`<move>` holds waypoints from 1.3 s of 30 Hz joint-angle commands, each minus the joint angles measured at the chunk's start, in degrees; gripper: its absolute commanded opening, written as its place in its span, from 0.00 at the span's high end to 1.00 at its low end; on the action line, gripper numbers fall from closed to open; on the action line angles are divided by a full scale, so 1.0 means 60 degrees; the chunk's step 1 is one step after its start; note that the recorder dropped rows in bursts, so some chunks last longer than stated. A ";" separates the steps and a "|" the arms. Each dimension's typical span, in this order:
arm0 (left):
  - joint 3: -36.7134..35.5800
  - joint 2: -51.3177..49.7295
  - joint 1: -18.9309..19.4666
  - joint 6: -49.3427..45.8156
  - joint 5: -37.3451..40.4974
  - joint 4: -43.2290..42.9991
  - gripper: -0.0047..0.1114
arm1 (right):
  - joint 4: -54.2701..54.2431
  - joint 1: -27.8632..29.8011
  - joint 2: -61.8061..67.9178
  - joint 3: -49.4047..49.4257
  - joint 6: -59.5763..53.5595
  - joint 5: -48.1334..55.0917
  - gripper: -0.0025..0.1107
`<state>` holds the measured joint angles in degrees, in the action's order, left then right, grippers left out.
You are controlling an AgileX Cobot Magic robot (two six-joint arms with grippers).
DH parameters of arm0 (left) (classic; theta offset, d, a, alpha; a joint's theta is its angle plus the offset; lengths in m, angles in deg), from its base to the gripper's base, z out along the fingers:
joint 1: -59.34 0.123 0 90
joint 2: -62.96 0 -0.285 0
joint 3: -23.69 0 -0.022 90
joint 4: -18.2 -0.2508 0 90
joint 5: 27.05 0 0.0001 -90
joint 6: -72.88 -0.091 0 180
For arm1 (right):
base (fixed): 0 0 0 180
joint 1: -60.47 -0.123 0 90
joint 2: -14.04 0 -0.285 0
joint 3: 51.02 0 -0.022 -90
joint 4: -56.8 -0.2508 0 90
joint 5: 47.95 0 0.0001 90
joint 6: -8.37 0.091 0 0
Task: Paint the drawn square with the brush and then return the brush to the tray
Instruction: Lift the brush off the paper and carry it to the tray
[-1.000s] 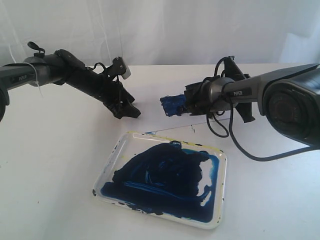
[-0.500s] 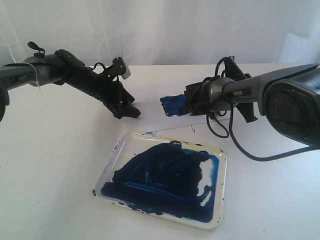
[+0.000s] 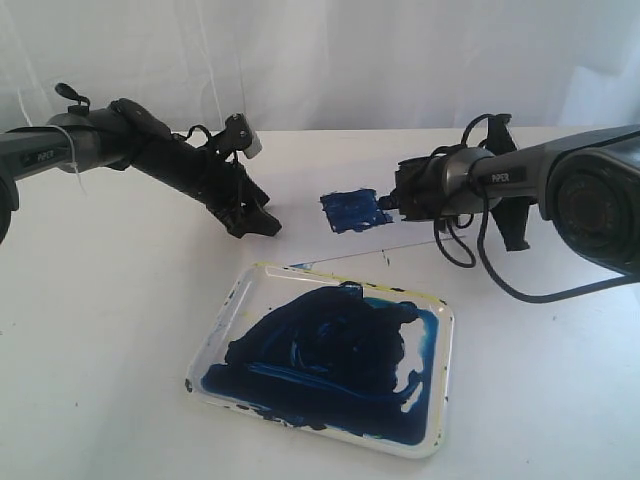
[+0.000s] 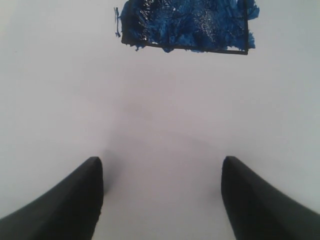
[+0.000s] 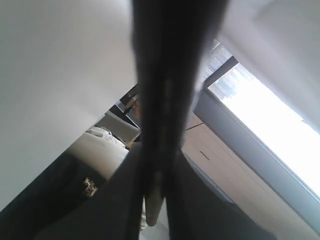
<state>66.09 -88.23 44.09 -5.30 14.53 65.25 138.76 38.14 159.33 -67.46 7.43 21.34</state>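
Observation:
The drawn square (image 3: 352, 210) lies on white paper and is smeared dark blue; the left wrist view shows its black outline (image 4: 185, 25) filled with paint. My right gripper (image 3: 402, 194) is just right of the square, shut on the brush. The brush's black handle (image 5: 170, 75) runs up between the jaws in the right wrist view, and its tip is hard to make out in the exterior view. My left gripper (image 3: 252, 222) hangs left of the square, open and empty (image 4: 162, 165). The tray (image 3: 215, 352), smeared dark blue, sits nearer the front.
The white paper sheet (image 3: 300, 185) spreads under the square, its front edge just behind the tray. A black cable (image 3: 470, 270) loops down from the right arm onto the table. White curtain at the back.
My right gripper has pulled back to the right, off the square, which now shows whole. The left arm has not moved.

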 commanded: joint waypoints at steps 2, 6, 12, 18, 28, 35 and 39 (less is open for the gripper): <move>-0.0043 -0.0024 -0.0032 -0.0025 0.0234 -0.0232 0.36 | -0.0416 -0.0014 -0.0297 0.0027 0.0278 -0.0405 0.98; -0.0043 -0.0024 -0.0032 -0.0025 0.0234 -0.0232 0.36 | -0.1550 -0.0014 -0.0971 0.0027 0.0092 -0.1275 0.98; -0.0043 -0.0024 -0.0032 -0.0025 0.0234 -0.0232 0.36 | -0.4826 -0.0044 -0.2128 0.0027 -0.3413 -0.1104 0.98; -0.0043 -0.0024 -0.0032 -0.0025 0.0015 -0.0232 0.36 | -0.8262 -0.0096 -0.3264 0.0617 -0.6957 0.0112 0.98; -0.0043 -0.0024 -0.0032 -0.0025 0.0014 -0.0232 0.36 | -0.8288 -0.0414 -0.4351 0.3297 -0.8591 0.0112 0.98; -0.0043 -0.0024 -0.0032 -0.0005 0.0014 -0.0232 0.36 | -0.8158 -0.0753 -0.4333 0.3819 -0.8620 0.0112 0.98; -0.0043 -0.0024 -0.0032 -0.0005 0.0033 -0.0232 0.36 | -0.8051 -0.0965 -0.4118 0.3837 -0.8190 0.0112 0.98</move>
<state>66.09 -88.23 44.09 -5.30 14.20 65.16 89.19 33.13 134.02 -44.73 -43.28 21.79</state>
